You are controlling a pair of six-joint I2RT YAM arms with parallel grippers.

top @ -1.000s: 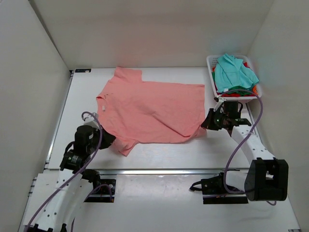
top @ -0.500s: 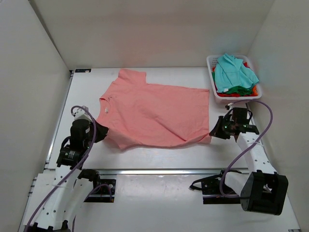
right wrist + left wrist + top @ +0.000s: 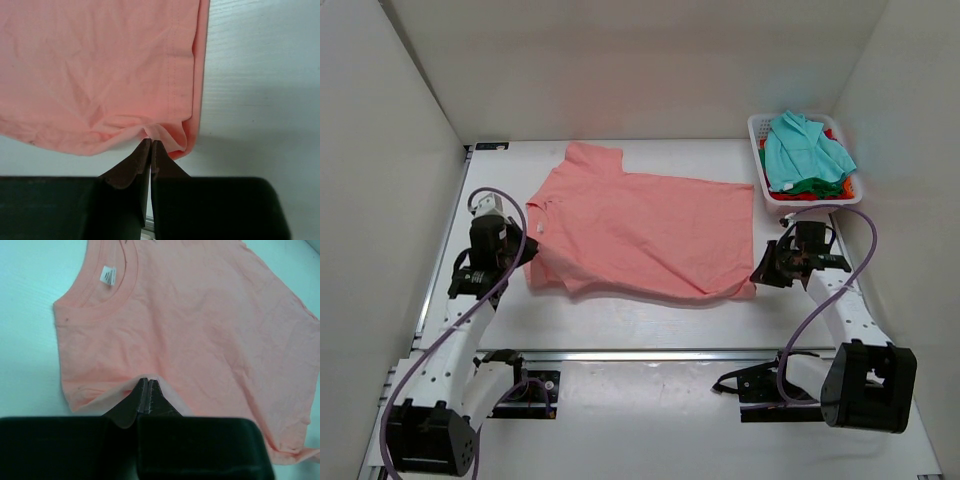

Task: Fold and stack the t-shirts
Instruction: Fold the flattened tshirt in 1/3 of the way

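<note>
Pinching the pink t-shirt [image 3: 640,235] at both ends: left hand [image 3: 148,383] clenched on a fold near the collar, right hand [image 3: 151,143] clenched on the near hem corner. Spread flat in the middle of the bench [image 3: 620,318]. Heaped in the white basket [image 3: 755,140] at the far right, other t-shirts [image 3: 805,150] (teal on top).

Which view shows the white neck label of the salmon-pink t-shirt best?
Left wrist: the small white neck label sits clear inside the collar of the salmon-pink t-shirt. Top external shows at most a speck; right wrist shows only a hem corner.
</note>
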